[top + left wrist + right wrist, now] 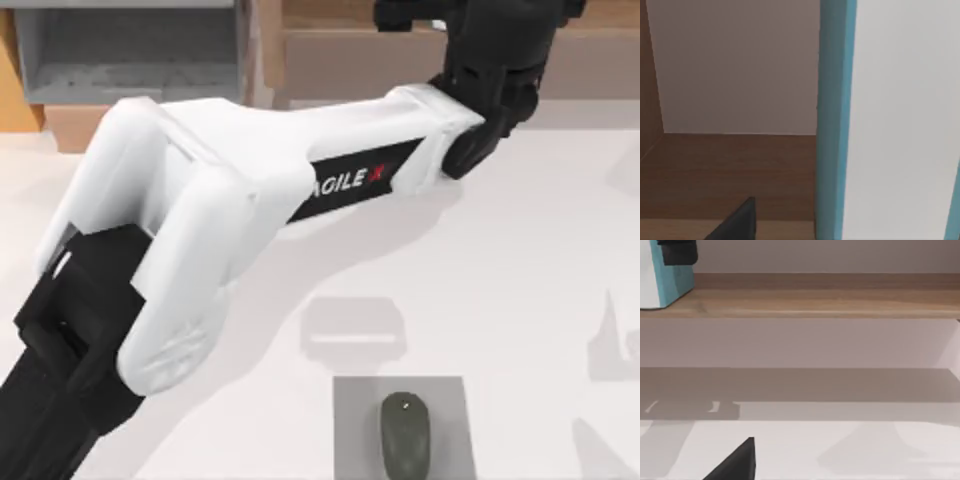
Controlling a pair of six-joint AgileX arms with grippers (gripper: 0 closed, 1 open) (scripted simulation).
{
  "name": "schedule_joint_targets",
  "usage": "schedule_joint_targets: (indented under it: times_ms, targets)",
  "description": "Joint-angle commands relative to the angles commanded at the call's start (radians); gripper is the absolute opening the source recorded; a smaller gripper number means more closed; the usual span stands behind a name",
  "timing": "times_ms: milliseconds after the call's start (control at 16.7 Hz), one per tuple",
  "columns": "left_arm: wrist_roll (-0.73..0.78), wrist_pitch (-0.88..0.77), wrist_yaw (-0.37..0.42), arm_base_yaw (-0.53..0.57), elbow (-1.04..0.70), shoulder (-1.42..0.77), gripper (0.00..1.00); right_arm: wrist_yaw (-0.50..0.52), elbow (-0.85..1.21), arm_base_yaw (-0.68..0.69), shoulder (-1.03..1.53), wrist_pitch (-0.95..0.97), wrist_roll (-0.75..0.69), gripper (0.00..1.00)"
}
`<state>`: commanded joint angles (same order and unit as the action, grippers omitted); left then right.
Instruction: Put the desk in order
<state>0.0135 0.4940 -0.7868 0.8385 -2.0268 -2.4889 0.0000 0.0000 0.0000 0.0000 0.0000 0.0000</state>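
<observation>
Desk [500, 260]: the wide white top filled most of the overhead view, running from the 6 o'clock edge up to the shelving at 12 o'clock.
Shelf [340, 60]: a light wooden unit stood along the desk's 12 o'clock edge. From the right wrist we saw it as a wooden board above a pale recess.
Grey cubby [130, 55]: this sat at about 11 o'clock, beside the wooden unit.
Mouse pad [350, 430]: the small grey square lay flat on the desk at 6 o'clock.
Mouse [404, 436]: the dark grey mouse rested on the pad, lengthwise toward 12 o'clock.
Left arm: it stretched across the desk from about 8 o'clock toward 1 o'clock, its white link hanging above the tabletop.
Left gripper [500, 60]: it was at the shelf near 1 o'clock. From the right wrist we saw its black end against the top of the book.
Left grip: we could not tell whether it was spread, pressed together or pinching the book.
Book [832, 125]: teal spine, white cover, upright on the shelf board, very close to the left wrist camera.
Right gripper [735, 467]: one dark tip showed above the white desk, facing the shelf.
Right grip: we could not tell its state either.
</observation>
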Motion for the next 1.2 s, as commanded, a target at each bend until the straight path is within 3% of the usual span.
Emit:
schedule_joint_targets:
  times_ms: [720,1200]
  targets:
    - [-0.003,-0.067,0.024,-0.029,-0.138,-0.079,1.0,0.0,0.0,0.0,0.0,0.0,0.0,1.0]
    - [-0.003,-0.067,0.024,-0.029,-0.138,-0.079,0.4,0.0,0.0,0.0,0.0,0.0,0.0,1.0]
